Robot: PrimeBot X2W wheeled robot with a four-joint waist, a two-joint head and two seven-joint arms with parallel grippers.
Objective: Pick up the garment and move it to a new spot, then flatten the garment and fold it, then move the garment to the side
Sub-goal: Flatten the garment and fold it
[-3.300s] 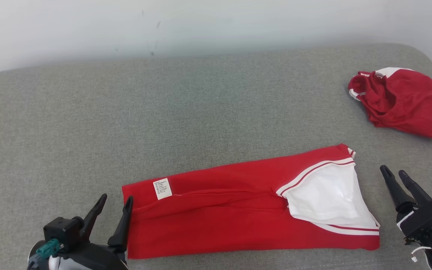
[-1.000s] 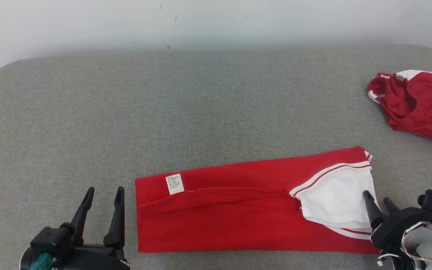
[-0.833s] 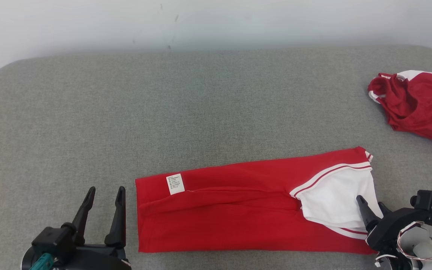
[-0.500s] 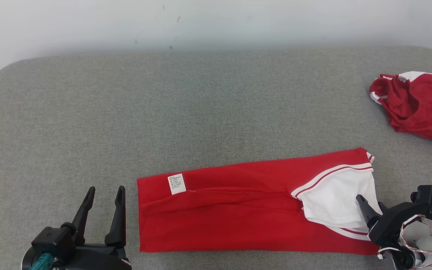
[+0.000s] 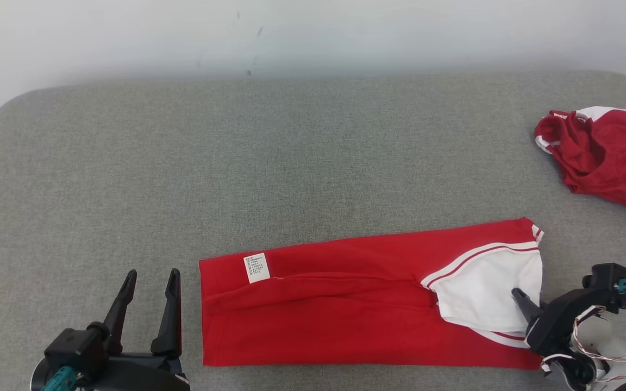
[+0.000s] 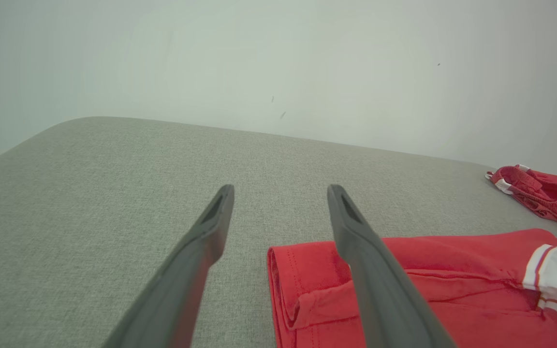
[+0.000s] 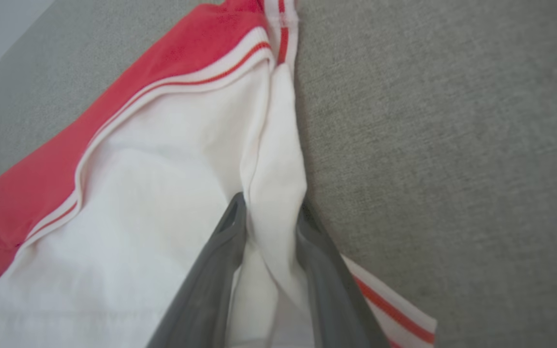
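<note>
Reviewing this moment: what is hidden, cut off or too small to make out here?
Label on the folded garment, head view: print too small to read.
Crumpled garment, head view: cut off by the right edge.
Right gripper, right wrist view: the pinched white fabric hides how many layers it holds.
Left gripper, left wrist view: one finger covers part of the folded garment's end.

Left tool (image 5: 151,276) sits at the lower left of the head view, its two dark fingers spread apart and pointing up. Right tool (image 5: 525,300), at the lower right, leans inward with its fingers pinched close on a white fold of the garment (image 7: 162,193). Thin wires loop at its wrist.
</note>
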